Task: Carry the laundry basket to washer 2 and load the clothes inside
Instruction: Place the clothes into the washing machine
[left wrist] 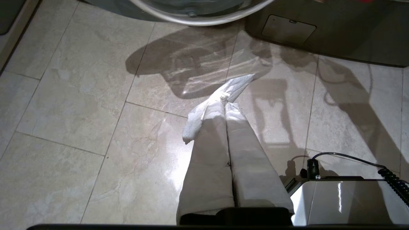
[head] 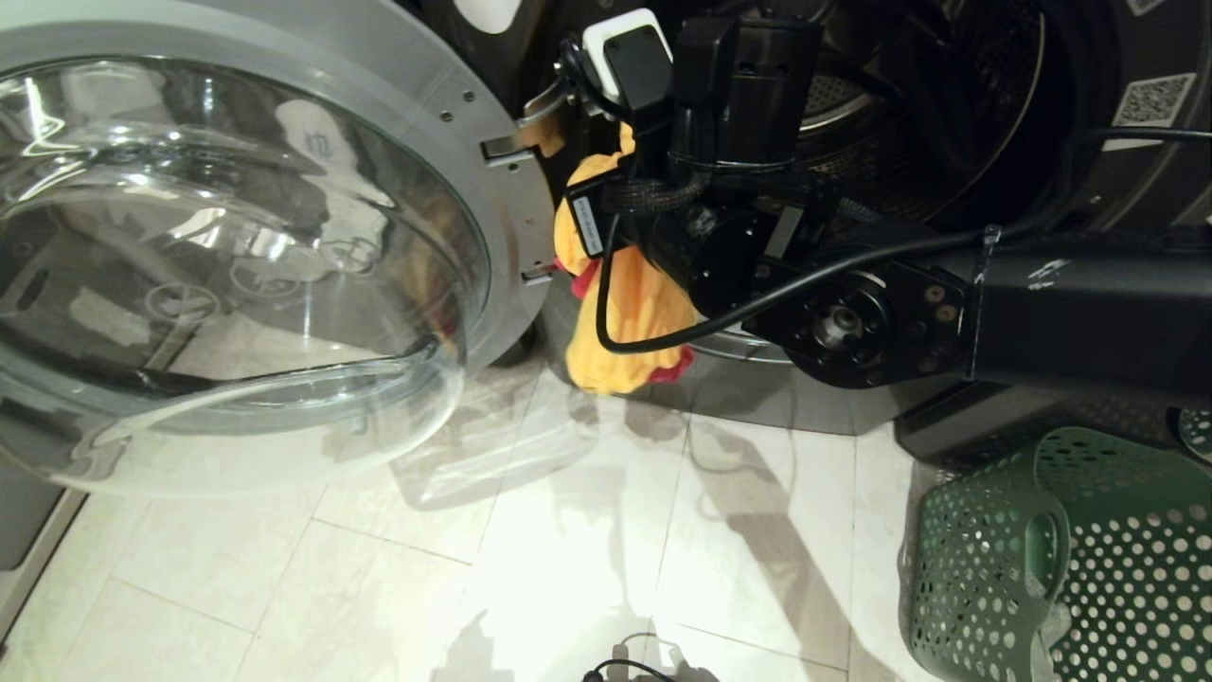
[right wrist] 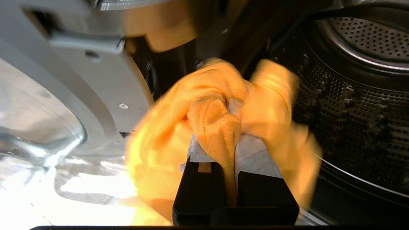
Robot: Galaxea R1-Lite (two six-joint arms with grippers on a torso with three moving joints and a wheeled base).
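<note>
Washer 2 (head: 947, 142) faces right tool (right wrist: 228, 127), clamping orange garment (right wrist: 211, 127).

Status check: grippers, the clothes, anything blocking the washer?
Right gripper shut on orange garment at washer mouth. Left gripper shut, parked over floor. Door swung open, drum unobstructed. Basket on the floor to the right.

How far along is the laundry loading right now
Done: the laundry basket sits on the floor beside the washer, whose door stands open. In hand: the right gripper is shut on a yellow garment, held at the drum opening but not yet inside. Left: dropping it in; whether more clothes remain in the basket cannot be seen. The left gripper hangs shut above the floor.
</note>
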